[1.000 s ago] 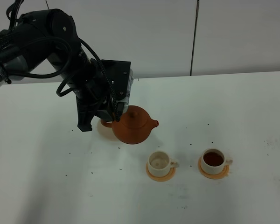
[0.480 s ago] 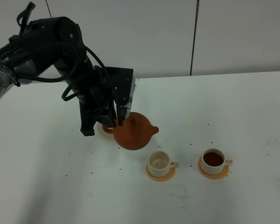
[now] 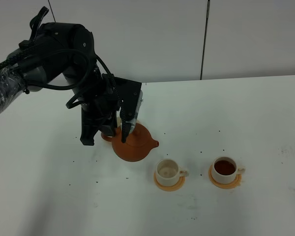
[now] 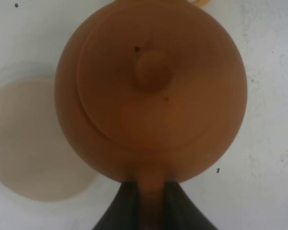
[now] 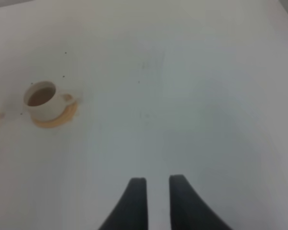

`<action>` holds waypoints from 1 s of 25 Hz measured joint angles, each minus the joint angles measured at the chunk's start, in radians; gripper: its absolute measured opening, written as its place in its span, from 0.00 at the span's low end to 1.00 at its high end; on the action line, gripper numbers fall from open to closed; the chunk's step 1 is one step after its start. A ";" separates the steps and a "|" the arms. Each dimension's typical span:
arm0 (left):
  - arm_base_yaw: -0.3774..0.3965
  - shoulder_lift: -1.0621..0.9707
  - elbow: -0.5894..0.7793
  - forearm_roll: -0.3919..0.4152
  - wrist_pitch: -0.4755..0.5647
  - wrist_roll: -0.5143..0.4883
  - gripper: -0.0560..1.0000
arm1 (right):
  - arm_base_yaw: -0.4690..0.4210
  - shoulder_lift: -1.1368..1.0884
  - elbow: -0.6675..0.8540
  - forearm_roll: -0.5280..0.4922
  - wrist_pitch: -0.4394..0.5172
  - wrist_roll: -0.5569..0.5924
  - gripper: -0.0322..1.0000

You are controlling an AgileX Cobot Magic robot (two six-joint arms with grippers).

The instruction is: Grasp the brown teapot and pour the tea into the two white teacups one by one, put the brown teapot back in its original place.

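My left gripper (image 3: 122, 129) is shut on the loop handle of the brown teapot (image 3: 132, 143), whose spout points toward the cups. In the left wrist view the handle sits between my fingers (image 4: 127, 206), below the round teapot (image 4: 151, 91) and its knobbed lid. The cream coaster (image 4: 31, 143) lies beside the pot, partly covered by it. Two white teacups stand on orange saucers near the front: the nearer cup (image 3: 167, 170) looks pale inside, the farther cup (image 3: 224, 168) holds dark tea. My right gripper (image 5: 157, 184) hovers over bare table, narrowly open and empty.
The white table (image 3: 246, 113) carries small dark specks around the cups. A white wall panel with a dark seam (image 3: 204, 39) stands behind it. In the right wrist view the tea-filled cup (image 5: 41, 99) sits far off to one side.
The left arm has carried the teapot lower and a little leftward, toward the table's front. Its spout now points slightly downward. The cups have not moved.
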 joint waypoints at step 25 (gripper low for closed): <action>-0.093 0.031 0.001 0.104 -0.017 -0.006 0.22 | 0.000 0.000 0.000 0.000 0.000 0.000 0.17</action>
